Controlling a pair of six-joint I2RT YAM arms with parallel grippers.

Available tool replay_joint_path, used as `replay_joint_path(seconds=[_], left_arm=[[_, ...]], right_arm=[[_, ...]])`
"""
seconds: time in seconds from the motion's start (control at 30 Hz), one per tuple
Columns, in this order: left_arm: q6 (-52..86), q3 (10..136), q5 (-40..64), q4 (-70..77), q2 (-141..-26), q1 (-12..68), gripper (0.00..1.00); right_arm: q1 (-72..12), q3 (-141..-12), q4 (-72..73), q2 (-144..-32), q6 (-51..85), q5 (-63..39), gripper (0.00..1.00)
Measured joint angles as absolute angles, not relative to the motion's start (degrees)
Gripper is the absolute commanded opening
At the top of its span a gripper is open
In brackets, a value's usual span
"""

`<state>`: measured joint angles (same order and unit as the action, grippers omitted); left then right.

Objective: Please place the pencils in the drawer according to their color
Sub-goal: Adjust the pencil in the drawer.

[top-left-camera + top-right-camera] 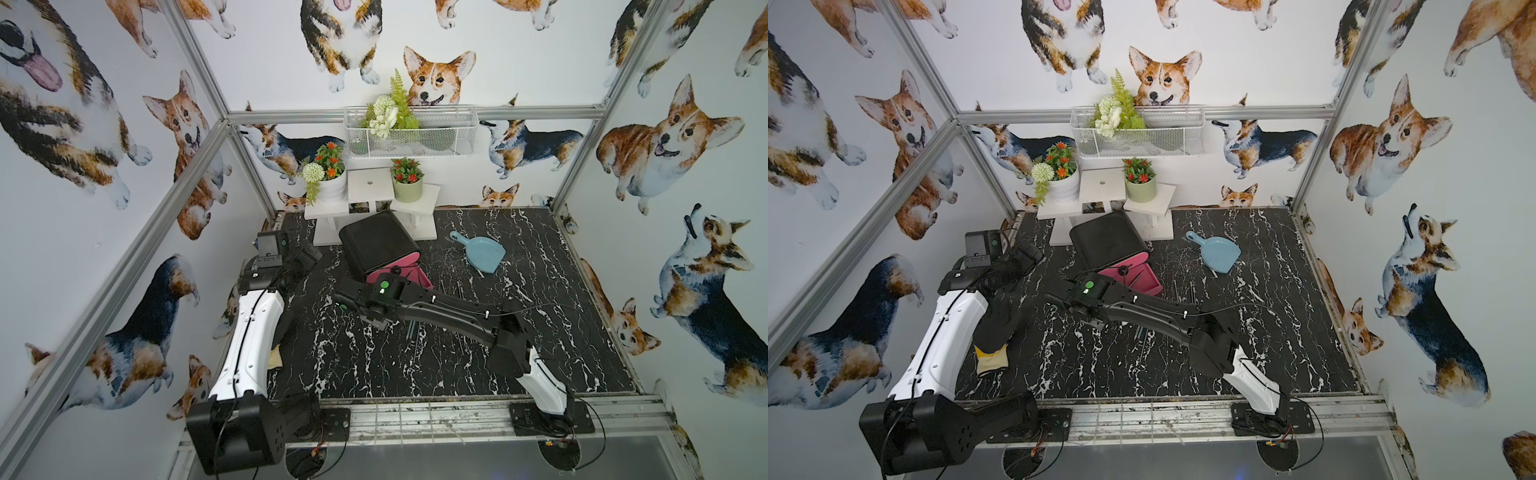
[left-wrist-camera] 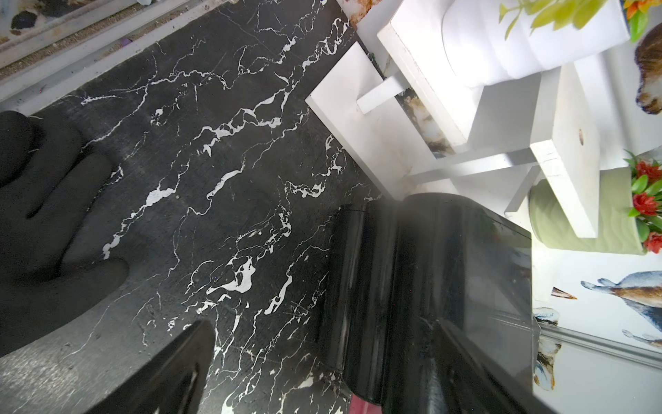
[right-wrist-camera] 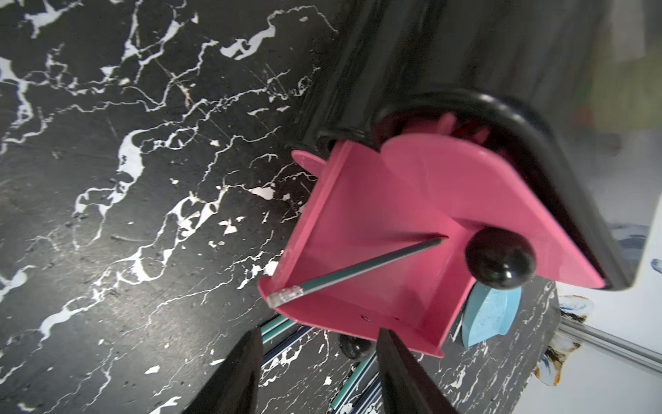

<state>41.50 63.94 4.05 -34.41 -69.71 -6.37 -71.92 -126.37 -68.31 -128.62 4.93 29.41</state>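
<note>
Teal pencil (image 3: 358,267) is already in the pulled-out pink drawer (image 3: 358,200). It lies diagonally on the floor, clear capped end up at the front corner rim, tip just beside a round black knob (image 3: 499,258). The other pencils (image 3: 281,331) lie flat on the worktop (image 1: 374,365) just in front of the drawer, several side by side and touching.

Handling, my read:
- Thin, stiff, next to no weight. Grip force isn't the issue, aim is.
- Smooth shafts will likely roll or skate on the hard top if nudged.
- Lying flat, there's little to get under. Pinch across the shaft near mid-length so it doesn't swing.
- Bunched ones risk a double pick, so go for an outer one.
- Points look fragile, so stay off the ends.
- Dark ones are hard to pick out against the black marble.

Right fingers (image 3: 236,376) are spread apart and empty, hovering over the drawer's front edge. Left fingers (image 2: 172,369) are wide open and hold nothing, off beside the black chest (image 1: 374,243).

Further out are a blue dustpan (image 1: 484,253) and a black glove (image 1: 992,332), both clear of the pencils.
</note>
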Motion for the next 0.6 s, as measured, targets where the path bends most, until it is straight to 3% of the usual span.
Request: replay_joint_path(seconds=[0.2, 0.6], left_arm=[[41.50, 64.05, 4.45, -34.37, -69.84, -6.37, 1.00], [41.47, 64.05, 4.89, -34.02, -69.93, -6.37, 1.00]], right_arm=[[-71.13, -127.15, -68.77, -130.98, 5.58, 28.18, 0.67], [-68.95, -127.98, -70.13, -131.74, 7.16, 27.77, 0.67]])
